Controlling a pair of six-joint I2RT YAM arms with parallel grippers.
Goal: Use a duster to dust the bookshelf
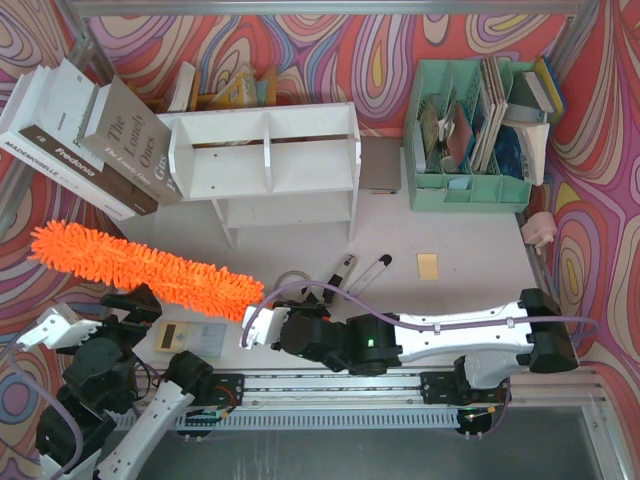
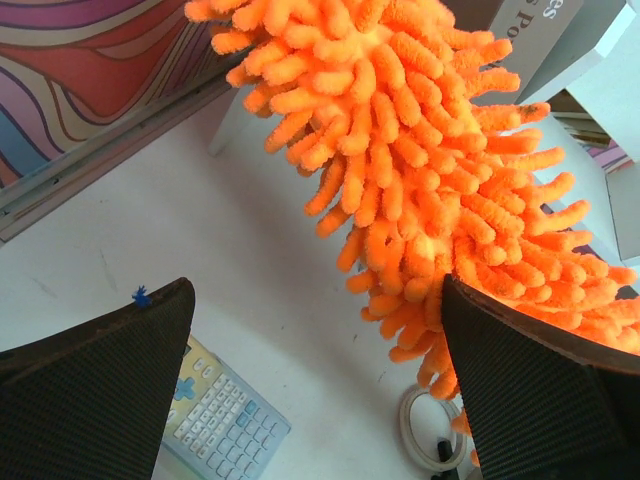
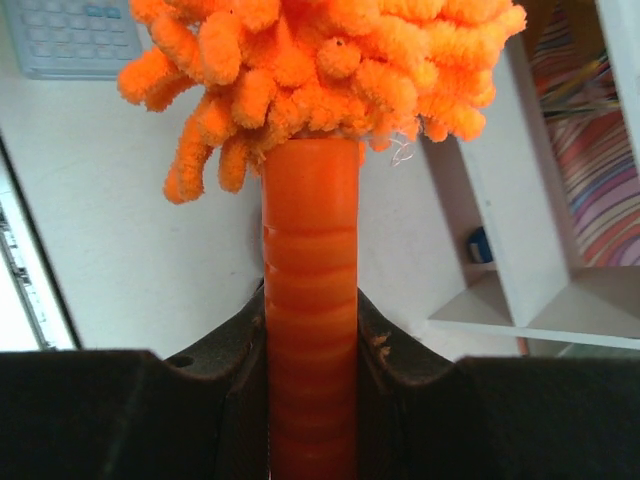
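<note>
1. Duster (image 1: 140, 268) is looking light, with a soft, floppy head and a stiff, ribbed handle (image 3: 310, 290), which is the place to grip. It is hanging over the table (image 1: 470, 240) at front left, apart from the bookshelf (image 1: 265, 165).
2. Right gripper (image 3: 310, 330) is pinching the handle tight.
3. Left gripper (image 2: 320, 390) is gaping wide, holding nothing, with fluff brushing one finger (image 2: 540, 390).

The duster (image 1: 140, 268) stretched before and left of the bookshelf (image 1: 265, 165); books (image 1: 75, 135) leaned at the shelf's left end, and an organiser (image 1: 465, 190) stood to its right.
</note>
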